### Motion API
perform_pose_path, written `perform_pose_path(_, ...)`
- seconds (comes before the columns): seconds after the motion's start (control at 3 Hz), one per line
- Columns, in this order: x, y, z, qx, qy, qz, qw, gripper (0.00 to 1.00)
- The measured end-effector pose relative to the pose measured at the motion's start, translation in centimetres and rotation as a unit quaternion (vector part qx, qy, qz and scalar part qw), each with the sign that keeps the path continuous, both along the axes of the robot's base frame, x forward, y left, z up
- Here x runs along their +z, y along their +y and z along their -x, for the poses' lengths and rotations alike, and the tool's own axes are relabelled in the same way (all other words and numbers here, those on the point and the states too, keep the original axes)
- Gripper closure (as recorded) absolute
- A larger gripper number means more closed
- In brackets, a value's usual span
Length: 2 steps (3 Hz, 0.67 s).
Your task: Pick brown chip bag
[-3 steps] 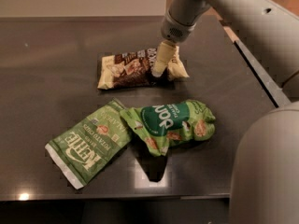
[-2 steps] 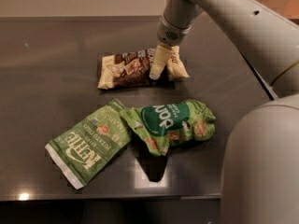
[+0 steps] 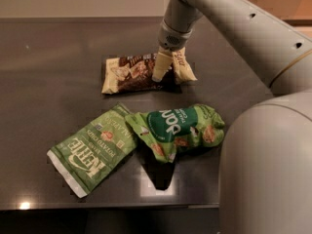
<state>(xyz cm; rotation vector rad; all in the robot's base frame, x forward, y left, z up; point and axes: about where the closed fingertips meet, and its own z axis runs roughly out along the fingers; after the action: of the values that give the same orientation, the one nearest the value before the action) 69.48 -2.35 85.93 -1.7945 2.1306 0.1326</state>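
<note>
The brown chip bag (image 3: 131, 73) lies flat on the dark table (image 3: 53, 48), in the middle toward the back. Its middle is dark brown and its ends are cream-yellow. My gripper (image 3: 165, 72) comes down from the arm at the upper right and rests on the right part of the bag, touching it. The bag's right cream end (image 3: 186, 68) shows just right of the gripper. The bag still lies on the table.
A flat light-green Kettle bag (image 3: 92, 149) lies at the front left. A puffy green bag (image 3: 178, 129) with a round dark-green logo lies beside it, in front of the brown bag. My arm's large grey body (image 3: 265, 169) fills the lower right. The table's front edge (image 3: 122, 207) is close.
My gripper has shifted slightly left and lower onto the brown chip bag. The bags have not moved.
</note>
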Motion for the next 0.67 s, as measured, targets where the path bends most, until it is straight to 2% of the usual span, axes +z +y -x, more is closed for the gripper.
perform_pose_path(0.33,0.5,0.2,0.2,0.007,0.002,-0.003,1.0,0.56)
perform_pose_path(0.67,2.6,0.2,1.0,0.019,-0.007,-0.012,0.9997,0.79)
